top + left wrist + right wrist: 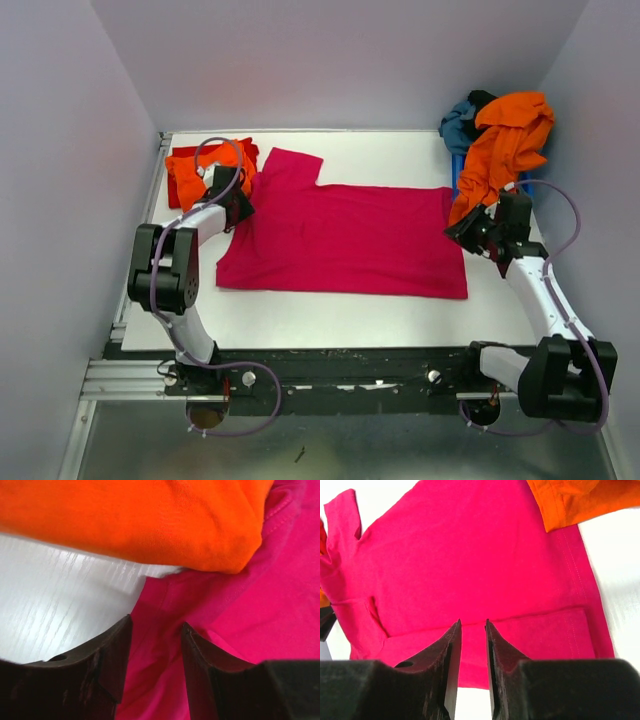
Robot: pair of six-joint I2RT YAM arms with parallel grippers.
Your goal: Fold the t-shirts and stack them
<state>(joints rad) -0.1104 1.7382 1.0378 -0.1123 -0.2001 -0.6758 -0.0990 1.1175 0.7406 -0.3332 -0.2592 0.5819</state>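
T-shirt [345, 240], magenta, stretches left to right, hem rightward.

white links [205, 222], black joints [165, 268], lilac cables [577, 220] (looping)

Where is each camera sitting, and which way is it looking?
Top external: above and behind the arms, looking down at the table; left arm and right arm show.
Left wrist: on the left wrist, looking past the left gripper at the pink t-shirt beside the folded orange t-shirt.
Right wrist: on the right wrist, looking past the right gripper across the pink t-shirt.
Shared: every view shows the pink t-shirt.
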